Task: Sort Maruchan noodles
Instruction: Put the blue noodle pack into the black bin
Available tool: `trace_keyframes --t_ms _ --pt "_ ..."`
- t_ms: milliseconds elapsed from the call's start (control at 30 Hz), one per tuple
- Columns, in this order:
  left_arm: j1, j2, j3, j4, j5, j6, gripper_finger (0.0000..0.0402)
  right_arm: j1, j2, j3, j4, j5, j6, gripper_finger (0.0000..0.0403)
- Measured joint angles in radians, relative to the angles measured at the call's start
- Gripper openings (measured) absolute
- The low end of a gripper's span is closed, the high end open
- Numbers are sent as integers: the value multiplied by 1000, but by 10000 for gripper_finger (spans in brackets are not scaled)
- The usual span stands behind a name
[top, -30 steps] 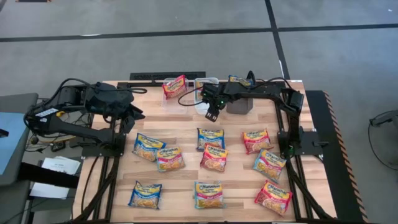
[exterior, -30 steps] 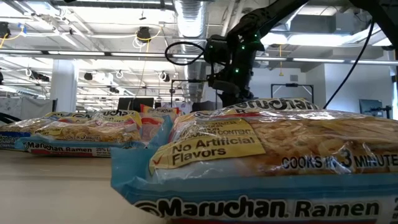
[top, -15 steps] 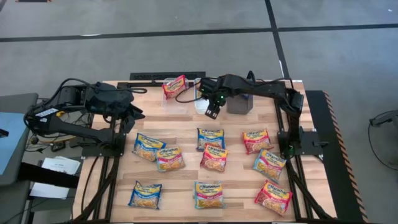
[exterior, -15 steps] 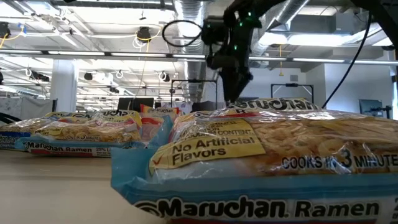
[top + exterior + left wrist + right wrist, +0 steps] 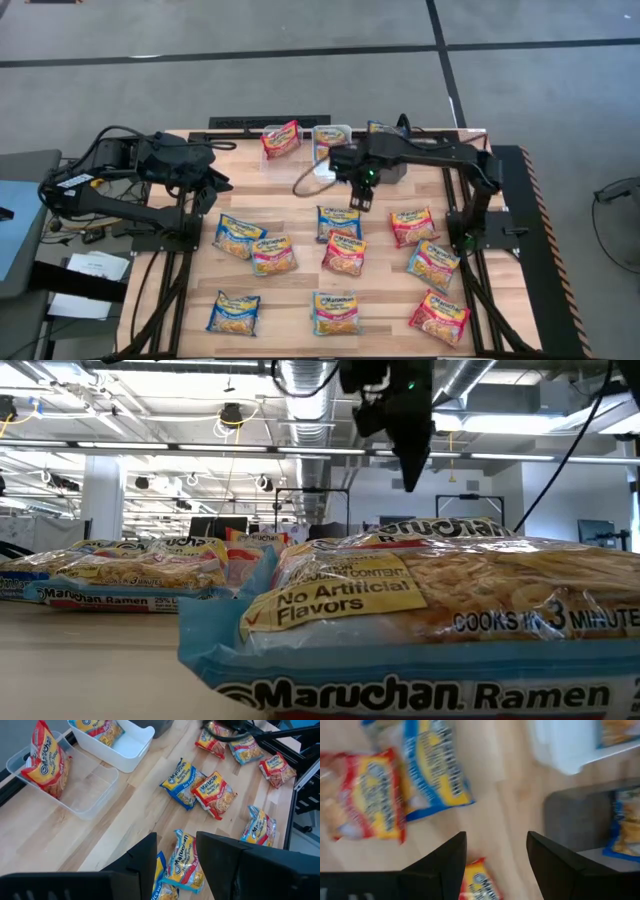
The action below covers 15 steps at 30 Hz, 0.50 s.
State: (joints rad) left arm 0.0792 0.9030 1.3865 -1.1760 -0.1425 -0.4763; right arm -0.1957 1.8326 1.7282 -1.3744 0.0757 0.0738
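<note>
The left gripper (image 5: 213, 184) waits at the counter's nine o'clock edge, its jaws partly apart around nothing. At twelve o'clock stand three bins. The clear plastic bin (image 5: 283, 160) holds one red packet (image 5: 280, 139). The white plastic bin (image 5: 331, 133) and the dark grey bin (image 5: 392, 172) are partly hidden by the right arm, so their contents are hard to count from above. Nine glossy square Maruchan noodle packets (image 5: 341, 253) lie loose across the wooden counter (image 5: 290, 205). The right gripper (image 5: 358, 199) hangs near centre, jaws wide and empty, just above a blue-and-yellow packet (image 5: 339, 222).
</note>
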Motion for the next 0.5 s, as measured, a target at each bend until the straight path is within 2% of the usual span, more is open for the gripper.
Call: trace_keyframes --t_ms 233,500 --pt "0 0 0 -54 0 -18 123 113 -171 -197 47 -1 121 226" --pt "0 0 0 -70 0 -18 123 248 -332 -390 84 -2 354 226"
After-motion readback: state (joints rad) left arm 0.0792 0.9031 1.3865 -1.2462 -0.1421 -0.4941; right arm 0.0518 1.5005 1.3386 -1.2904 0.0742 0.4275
